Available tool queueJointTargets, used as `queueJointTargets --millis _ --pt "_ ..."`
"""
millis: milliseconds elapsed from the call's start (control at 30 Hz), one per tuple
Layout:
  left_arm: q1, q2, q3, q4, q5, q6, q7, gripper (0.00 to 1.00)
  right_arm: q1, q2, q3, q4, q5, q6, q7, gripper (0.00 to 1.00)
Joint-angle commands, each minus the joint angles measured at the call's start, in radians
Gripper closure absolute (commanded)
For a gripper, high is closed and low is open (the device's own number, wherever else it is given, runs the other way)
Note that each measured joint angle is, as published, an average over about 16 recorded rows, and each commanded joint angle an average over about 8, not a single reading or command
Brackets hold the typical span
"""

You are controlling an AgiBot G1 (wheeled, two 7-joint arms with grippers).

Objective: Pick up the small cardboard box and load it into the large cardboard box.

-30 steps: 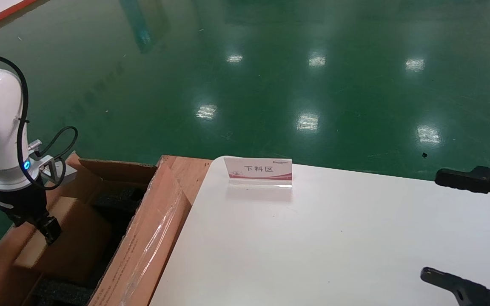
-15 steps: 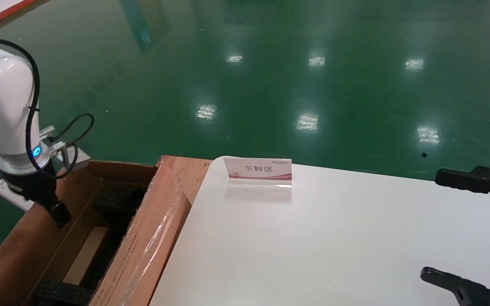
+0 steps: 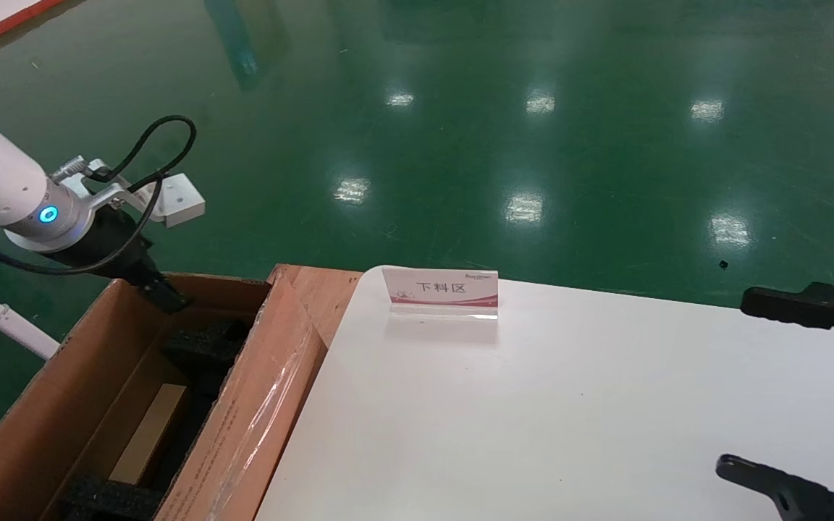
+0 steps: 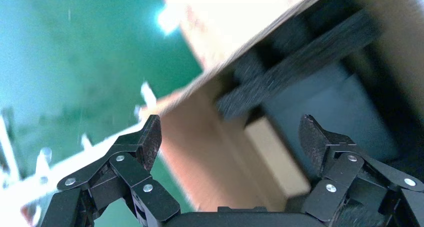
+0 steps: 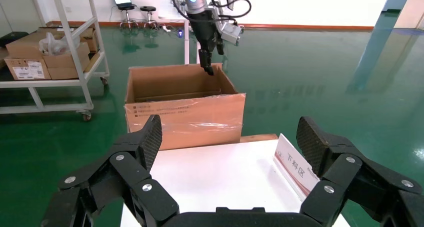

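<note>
The large cardboard box [image 3: 243, 405] stands open at the table's left, with a taped flap and black foam blocks [image 3: 207, 340] inside. The small cardboard box [image 3: 149, 434] lies inside it, low between the foam. It also shows in the left wrist view [image 4: 275, 157]. My left gripper [image 3: 162, 291] is open and empty, hanging just above the large box's far rim. The left wrist view shows its jaws wide apart [image 4: 230, 129]. My right gripper [image 3: 734, 382] is open and empty over the table's right side [image 5: 227, 129].
A white table [image 3: 533, 405] carries a small red-and-white sign [image 3: 440, 291] at its far edge. A wooden board [image 3: 316, 289] lies between table and large box. A shelf trolley [image 5: 50, 52] with cartons stands farther off on the green floor.
My left gripper let go of the small cardboard box, which now lies inside the large box. The gripper then rose out of the box towards its far rim. The right arm has not moved.
</note>
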Motion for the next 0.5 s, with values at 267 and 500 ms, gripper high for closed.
queueJointTargets --millis 267,500 --pt "-0.079 -0.132 -0.047 -0.150 -0.064 -0.071 0.105 0.00 0.000 0.000 0.000 0.000 0.000 0.000 0.000 0.00" --pt "-0.045 -0.142 -0.108 -0.155 -0.101 -0.066 0.145 0.00 0.000 0.000 0.000 0.000 0.000 0.000 0.000 0.00"
